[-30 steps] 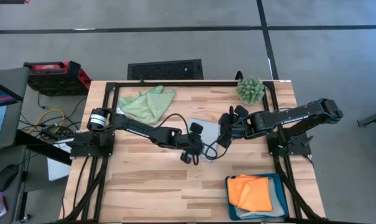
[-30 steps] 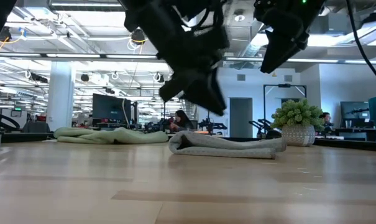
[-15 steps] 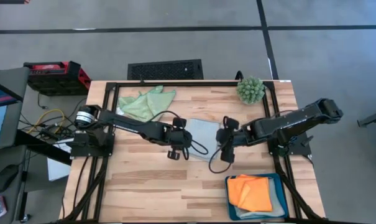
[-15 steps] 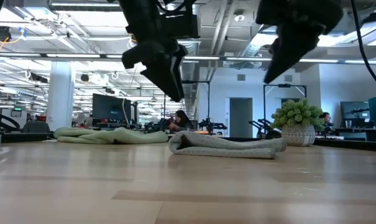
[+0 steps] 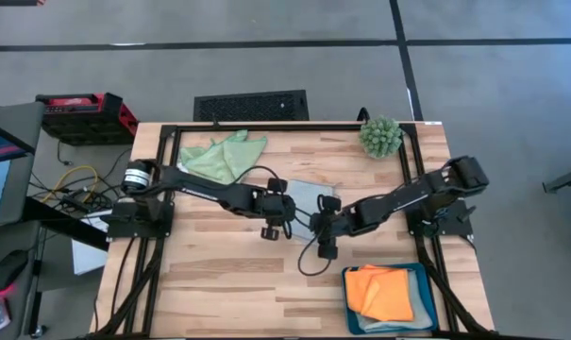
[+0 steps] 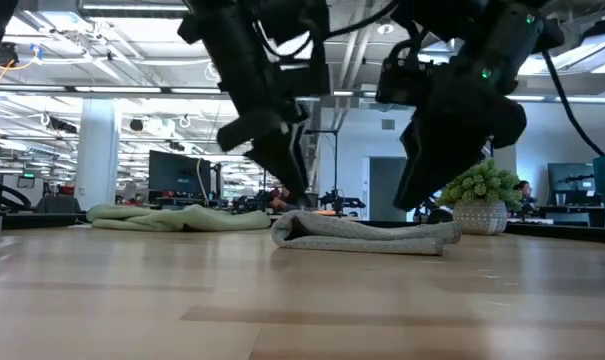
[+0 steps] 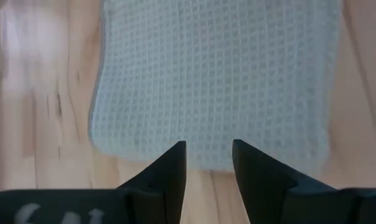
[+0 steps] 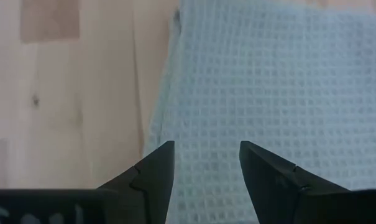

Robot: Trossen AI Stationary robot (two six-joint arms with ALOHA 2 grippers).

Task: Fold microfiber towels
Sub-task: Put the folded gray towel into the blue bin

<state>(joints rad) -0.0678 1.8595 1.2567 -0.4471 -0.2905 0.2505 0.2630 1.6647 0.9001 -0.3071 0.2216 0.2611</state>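
Here the pale blue-grey towel (image 5: pixel 304 196) lies folded near the middle of the tabletop (image 5: pixel 219 274). The left end effector (image 7: pixel 209 163) hovers above its left edge, fingers apart and holding nothing. The right end effector (image 8: pixel 206 167) hangs over the same towel, also parted and empty. The light green towel (image 5: pixel 224 156) lies crumpled near the far left corner. The orange towel (image 5: pixel 387 293) rests in the teal tray (image 5: pixel 427 283) at the near right.
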